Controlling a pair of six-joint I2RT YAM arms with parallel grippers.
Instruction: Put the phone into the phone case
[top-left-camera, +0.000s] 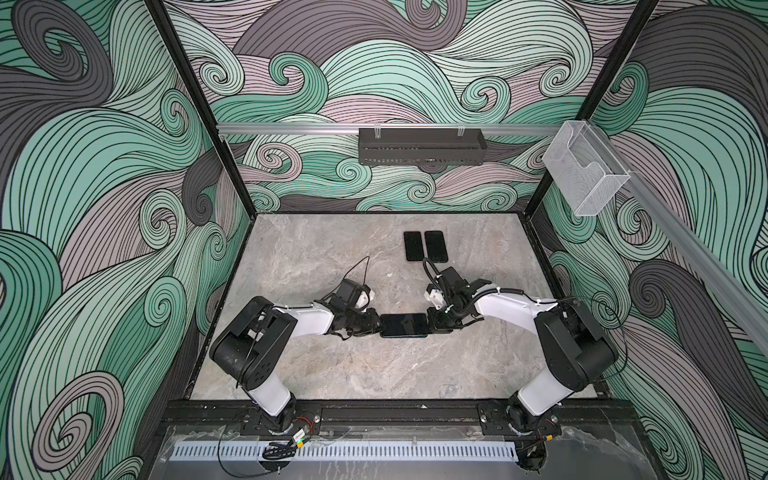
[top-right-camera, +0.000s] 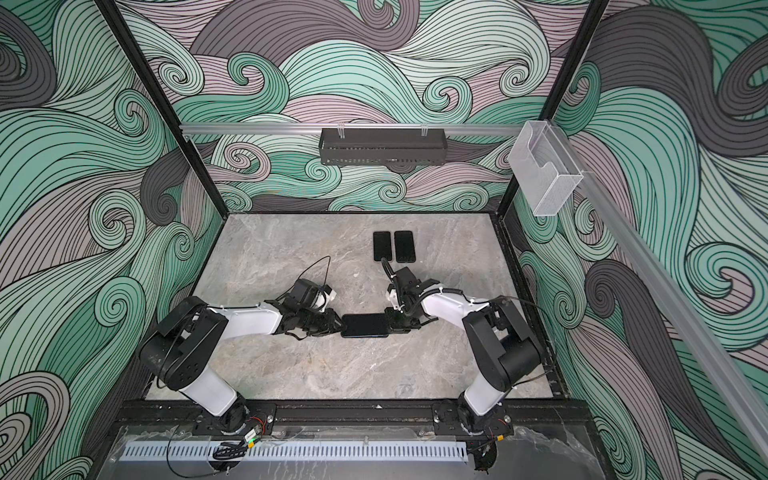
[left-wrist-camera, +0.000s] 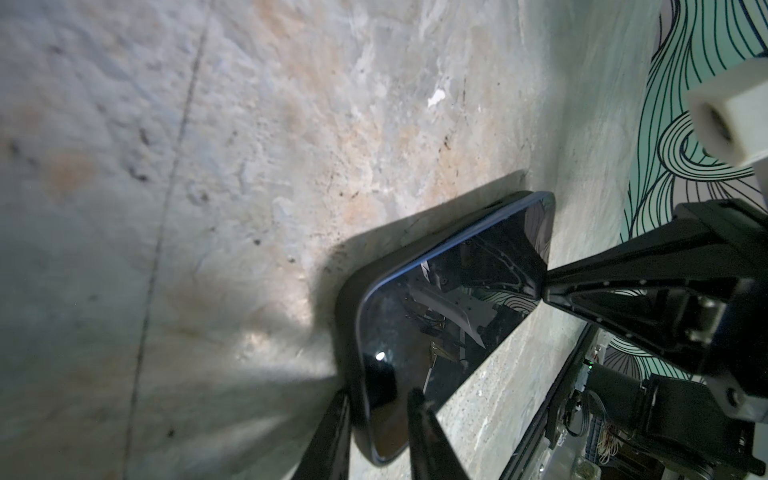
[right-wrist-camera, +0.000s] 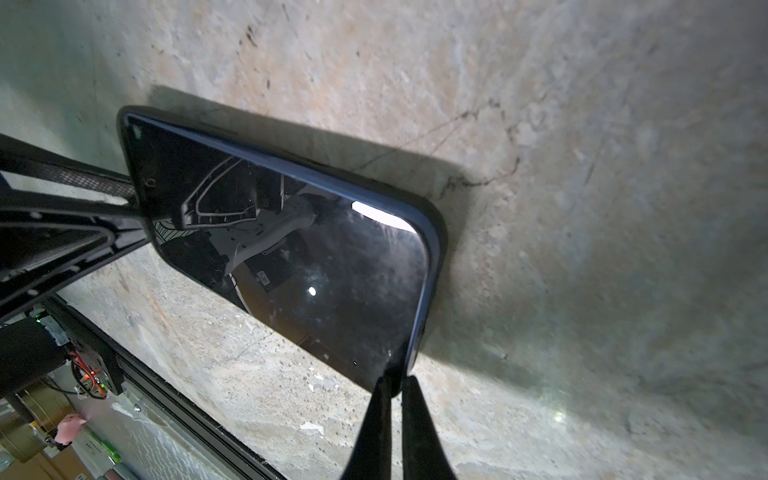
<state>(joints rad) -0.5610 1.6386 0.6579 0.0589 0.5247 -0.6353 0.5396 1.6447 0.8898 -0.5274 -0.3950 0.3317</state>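
1. The phone is near the middle of the table, screen up and lying crosswise. Each short end points toward one arm. Both top views show it as a dark slab between the two grippers. Whether it rests on the surface or is held just off it I cannot tell.
2. In the wrist views the phone case shows as a black rim around the phone. A bluish side band of the phone runs just inside that rim along one long side. Whether the phone is pressed fully home I cannot tell.
3. The left gripper is at the phone's left end with its jaws narrow. In the left wrist view one finger lies on the glass. The other finger lies against the outside of the case. Whether they clamp tight I cannot tell.
4. The right gripper is at the opposite end, jaws drawn nearly together and pinching a corner of the phone. In the right wrist view one fingertip is on the glass side. The other fingertip is on the case side.
5. Farther back on the table a dark handset lies lengthwise, with a second handset just beside it. Both are beyond the right arm's wrist.
6. A black rack hangs from the rail on the back wall, and a clear holder hangs on the right-hand rail.
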